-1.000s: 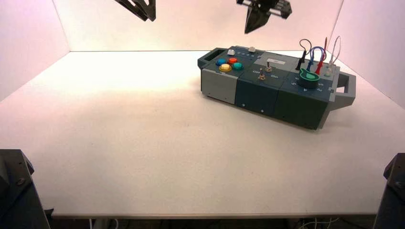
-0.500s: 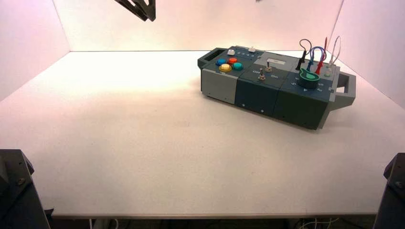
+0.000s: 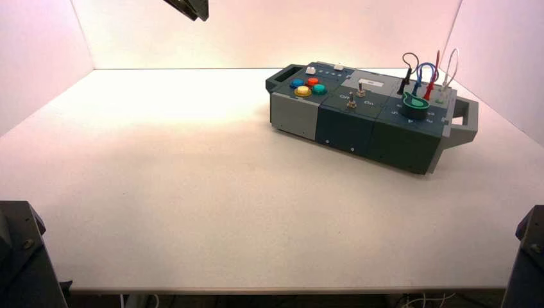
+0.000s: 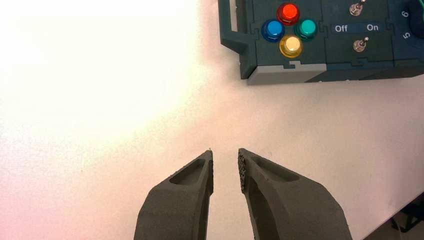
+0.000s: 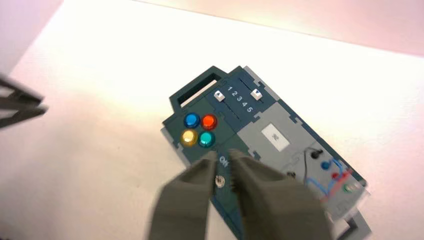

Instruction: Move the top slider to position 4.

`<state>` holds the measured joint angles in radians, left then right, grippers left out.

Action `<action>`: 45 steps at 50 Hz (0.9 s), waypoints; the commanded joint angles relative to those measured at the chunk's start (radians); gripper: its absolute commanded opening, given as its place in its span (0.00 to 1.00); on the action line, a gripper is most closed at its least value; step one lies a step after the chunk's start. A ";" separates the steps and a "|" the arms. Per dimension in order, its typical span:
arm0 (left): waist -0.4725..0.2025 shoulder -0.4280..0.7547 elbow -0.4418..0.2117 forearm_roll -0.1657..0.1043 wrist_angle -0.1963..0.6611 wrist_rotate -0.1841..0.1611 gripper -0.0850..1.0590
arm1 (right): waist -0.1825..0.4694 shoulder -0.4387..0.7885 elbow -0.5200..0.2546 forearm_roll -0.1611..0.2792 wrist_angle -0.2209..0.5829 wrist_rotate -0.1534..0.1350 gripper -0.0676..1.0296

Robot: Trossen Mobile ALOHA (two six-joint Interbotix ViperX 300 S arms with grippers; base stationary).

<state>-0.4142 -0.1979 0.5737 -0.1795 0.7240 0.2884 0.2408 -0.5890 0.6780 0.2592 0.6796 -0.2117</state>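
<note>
The box (image 3: pixel 359 122) stands at the table's back right. The top slider (image 3: pixel 338 66) is a tiny white cap on the box's far edge. In the right wrist view the top slider (image 5: pixel 256 94) sits about level with the 4 in the printed row 1 2 3 4 5. A second white cap (image 5: pixel 219 96) lies by the 1. My right gripper (image 5: pixel 222 159) hovers high above the box's toggle switches, open and holding nothing; it is out of the high view. My left gripper (image 3: pixel 192 8) is parked high at the back left, and in its wrist view the left gripper (image 4: pixel 225 152) has its jaws slightly apart and empty.
Blue, red, yellow and green round buttons (image 3: pixel 306 86) cluster at the box's left end. Two toggle switches (image 3: pixel 352 100) stand mid-box, a green knob (image 3: pixel 416 106) and looped wires (image 3: pixel 423 74) at its right end. White walls close in the table (image 3: pixel 192 179).
My right gripper has risen out of the top of the high view. My left gripper has drifted slightly upward. The box has not moved.
</note>
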 commanded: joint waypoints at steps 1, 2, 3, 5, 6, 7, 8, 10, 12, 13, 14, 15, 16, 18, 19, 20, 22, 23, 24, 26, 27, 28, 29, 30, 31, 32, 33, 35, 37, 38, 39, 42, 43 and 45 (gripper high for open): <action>-0.006 -0.026 -0.014 0.003 -0.014 0.005 0.33 | 0.005 -0.115 0.057 -0.012 0.011 -0.012 0.64; -0.006 -0.025 -0.014 0.002 -0.015 0.005 0.33 | 0.005 -0.133 0.072 -0.018 0.020 -0.012 0.66; -0.006 -0.026 -0.012 0.002 -0.017 0.005 0.33 | 0.005 -0.147 0.086 -0.023 0.031 -0.014 0.67; -0.006 -0.026 -0.011 0.002 -0.021 0.005 0.33 | 0.005 -0.167 0.107 -0.031 0.046 -0.014 0.68; -0.006 -0.026 -0.011 0.003 -0.021 0.005 0.33 | 0.005 -0.179 0.121 -0.037 0.057 -0.015 0.69; -0.006 -0.028 -0.009 0.003 -0.023 0.005 0.33 | 0.005 -0.186 0.127 -0.040 0.061 -0.015 0.70; -0.006 -0.026 -0.009 0.003 -0.025 0.005 0.34 | 0.005 -0.196 0.141 -0.048 0.071 -0.018 0.71; -0.008 -0.028 -0.008 0.002 -0.029 0.005 0.35 | 0.005 -0.224 0.186 -0.069 0.086 -0.021 0.76; -0.006 -0.029 -0.008 0.003 -0.031 0.005 0.37 | 0.006 -0.239 0.206 -0.071 0.084 -0.021 0.80; -0.006 -0.029 -0.006 0.002 -0.032 0.005 0.38 | 0.008 -0.252 0.221 -0.069 0.080 -0.021 0.82; -0.006 -0.031 -0.006 0.002 -0.032 0.005 0.40 | 0.008 -0.265 0.235 -0.067 0.075 -0.021 0.84; -0.006 -0.032 -0.006 0.003 -0.034 0.005 0.40 | 0.008 -0.272 0.242 -0.067 0.072 -0.021 0.85; -0.006 -0.034 -0.008 0.003 -0.035 0.003 0.41 | 0.008 -0.282 0.253 -0.067 0.066 -0.018 0.87; -0.006 -0.037 -0.006 0.003 -0.037 0.003 0.42 | 0.008 -0.304 0.270 -0.067 0.055 -0.015 0.88; -0.006 -0.040 -0.005 0.002 -0.041 0.005 0.42 | 0.008 -0.336 0.290 -0.066 0.038 -0.012 0.88; -0.008 -0.040 -0.005 0.003 -0.043 0.005 0.43 | 0.008 -0.353 0.299 -0.066 0.032 -0.009 0.88; -0.006 -0.040 -0.003 0.003 -0.044 0.005 0.43 | 0.008 -0.374 0.313 -0.064 0.023 -0.005 0.88; -0.006 -0.040 -0.003 0.003 -0.046 0.005 0.43 | 0.008 -0.387 0.325 -0.064 0.017 0.000 0.88; -0.006 -0.040 -0.002 0.003 -0.046 0.005 0.43 | 0.008 -0.402 0.339 -0.064 0.014 0.005 0.88; -0.006 -0.035 -0.003 0.002 -0.046 0.005 0.43 | 0.008 -0.422 0.364 -0.060 0.006 0.009 0.88; -0.006 -0.034 -0.003 0.003 -0.046 0.005 0.43 | 0.006 -0.433 0.376 -0.054 0.002 0.012 0.88; -0.006 -0.034 -0.002 0.003 -0.046 0.005 0.43 | 0.008 -0.439 0.387 -0.049 -0.002 0.014 0.88; -0.006 -0.032 -0.002 0.002 -0.046 0.005 0.43 | 0.009 -0.445 0.390 -0.046 0.002 0.015 0.88; -0.008 -0.032 -0.002 0.002 -0.044 0.005 0.43 | 0.008 -0.449 0.391 -0.046 0.000 0.015 0.88; -0.006 -0.029 0.000 0.003 -0.046 0.005 0.43 | 0.008 -0.460 0.391 -0.044 0.002 0.015 0.88; -0.006 -0.028 0.000 0.003 -0.044 0.005 0.43 | 0.008 -0.468 0.391 -0.046 -0.002 0.015 0.88; -0.006 -0.026 0.000 0.003 -0.044 0.003 0.43 | 0.008 -0.471 0.393 -0.046 -0.002 0.017 0.88; -0.006 -0.025 0.003 0.003 -0.044 0.005 0.43 | 0.008 -0.471 0.391 -0.048 -0.005 0.017 0.88; -0.006 -0.023 0.003 0.002 -0.044 0.005 0.43 | 0.008 -0.469 0.391 -0.048 -0.003 0.017 0.87; -0.006 -0.023 0.002 0.003 -0.044 0.003 0.43 | 0.008 -0.468 0.391 -0.048 -0.005 0.017 0.87; -0.008 -0.021 0.002 0.003 -0.044 0.005 0.43 | 0.008 -0.468 0.391 -0.048 -0.003 0.017 0.87; -0.006 -0.021 0.002 0.002 -0.044 0.005 0.43 | 0.008 -0.463 0.390 -0.048 -0.003 0.017 0.87; -0.006 -0.021 0.000 0.002 -0.044 0.005 0.43 | 0.008 -0.462 0.390 -0.048 -0.003 0.017 0.86; -0.006 -0.023 0.000 0.003 -0.044 0.005 0.43 | 0.008 -0.460 0.390 -0.048 -0.003 0.017 0.86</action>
<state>-0.4157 -0.2086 0.5875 -0.1779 0.6857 0.2899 0.2439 -1.0600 1.0861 0.2071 0.6857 -0.1963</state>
